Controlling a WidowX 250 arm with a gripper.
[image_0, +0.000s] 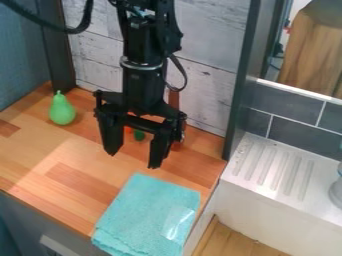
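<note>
With its fingers spread wide, the tool (131, 159) hangs empty near the folded turquoise cloth (148, 215).

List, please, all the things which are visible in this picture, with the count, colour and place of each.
Pear shape: one, light green, on the counter's left part.
Folded cloth: one, turquoise, at the counter's front edge.
Small item: one, dark green, behind the gripper, mostly hidden.
Upright strip: one, reddish brown, behind the gripper.
Counter: one, wood-coloured, under these things.
Plank wall: one, whitish grey, behind the counter.
Ridged ledge: one, white, at right.
Tiles: several, dark grey, above the ledge.
Object at right edge: one, greyish, cut off.
Gripper: one, black, above the counter, fingers apart.
</note>
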